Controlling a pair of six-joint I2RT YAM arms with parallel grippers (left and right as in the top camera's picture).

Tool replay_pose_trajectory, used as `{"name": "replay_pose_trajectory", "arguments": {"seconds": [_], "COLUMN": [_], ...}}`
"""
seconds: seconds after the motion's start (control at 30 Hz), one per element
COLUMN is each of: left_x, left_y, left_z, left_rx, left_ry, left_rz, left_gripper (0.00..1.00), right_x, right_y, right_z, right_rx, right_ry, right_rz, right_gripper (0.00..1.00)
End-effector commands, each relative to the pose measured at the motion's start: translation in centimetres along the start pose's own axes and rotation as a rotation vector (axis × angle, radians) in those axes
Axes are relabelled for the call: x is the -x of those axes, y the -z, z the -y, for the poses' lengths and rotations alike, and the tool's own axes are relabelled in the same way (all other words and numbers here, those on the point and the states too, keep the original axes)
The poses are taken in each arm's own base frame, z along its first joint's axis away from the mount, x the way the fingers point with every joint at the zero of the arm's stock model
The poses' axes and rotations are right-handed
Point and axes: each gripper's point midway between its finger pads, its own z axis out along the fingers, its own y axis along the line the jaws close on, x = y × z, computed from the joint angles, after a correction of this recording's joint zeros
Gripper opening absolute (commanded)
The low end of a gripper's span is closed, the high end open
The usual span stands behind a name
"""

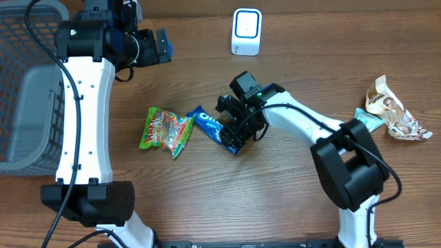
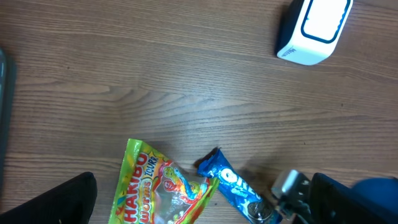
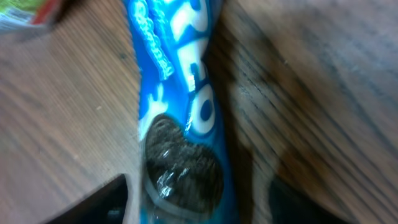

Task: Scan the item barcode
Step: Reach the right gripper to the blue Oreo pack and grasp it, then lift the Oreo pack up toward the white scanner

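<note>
A brown wooden desk carries everything. A grey mesh basket sits at its left edge. Near the middle a Haribo bag lies flat, with a blue Oreo pack just beside it on the right. A white scanner stands at the far edge. At the right lie a crumpled wrapper and a teal packet, touching.

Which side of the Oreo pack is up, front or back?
Front up: the pack shows its logo and cookie picture; no barcode visible.
</note>
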Motion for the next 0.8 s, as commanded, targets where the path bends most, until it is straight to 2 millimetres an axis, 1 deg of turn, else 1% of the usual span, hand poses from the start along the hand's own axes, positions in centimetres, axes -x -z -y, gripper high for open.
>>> {"name": "replay_pose_trajectory", "arguments": {"seconds": [0.0,0.03,0.13,0.17,0.23,0.3,0.43,0.5,0.6,0.67,0.77], "left_x": [0.2,0.2,0.2,0.2,0.2,0.2,0.2,0.2,0.2,0.2,0.2], "left_y": [0.0,0.0,0.0,0.0,0.0,0.0,0.0,0.0,0.0,0.0,0.0], "left_z": [0.3,0.3,0.3,0.3,0.3,0.3,0.3,0.3,0.3,0.3,0.3], "left_rx": [-0.001,-0.001,-0.001,-0.001,-0.001,-0.001,-0.001,-0.001,-0.001,-0.001,-0.001], "left_ry": [-0.003,-0.003,-0.003,-0.003,-0.003,-0.003,-0.003,-0.003,-0.003,-0.003,-0.003], "left_rz": [0.005,0.005,0.005,0.005,0.005,0.005,0.006,0.005,0.005,0.005,0.005], "left_gripper": [1.00,1.00,1.00,1.00,1.00,1.00,1.00,1.00,1.00,1.00,1.00], "right_x": [-0.1,-0.1,-0.3,-0.5,-0.7,-0.7,0.1,0.9,2.7,3.9,5.3], "right_y": [-0.5,-0.5,-0.5,-0.5,-0.3,0.1,2.1,3.9,7.6,11.0,16.5], "right_z": [-0.2,-0.2,-0.2,-0.2,-0.4,-1.2,-2.6,-3.8,-5.6,-6.2,-5.9], "right_rx": [0.024,0.024,0.026,0.027,0.037,0.077,0.184,0.294,0.526,0.704,0.977], "right_ry": [0.005,0.005,-0.002,-0.005,-0.023,-0.034,-0.132,-0.173,-0.228,-0.260,-0.311], "right_rz": [-0.002,-0.002,-0.011,-0.016,-0.025,-0.035,-0.033,-0.015,0.050,0.121,0.247], "right_gripper": [0.56,0.51,0.32,0.23,0.09,0.04,0.04,0.04,0.04,0.04,0.04]}}
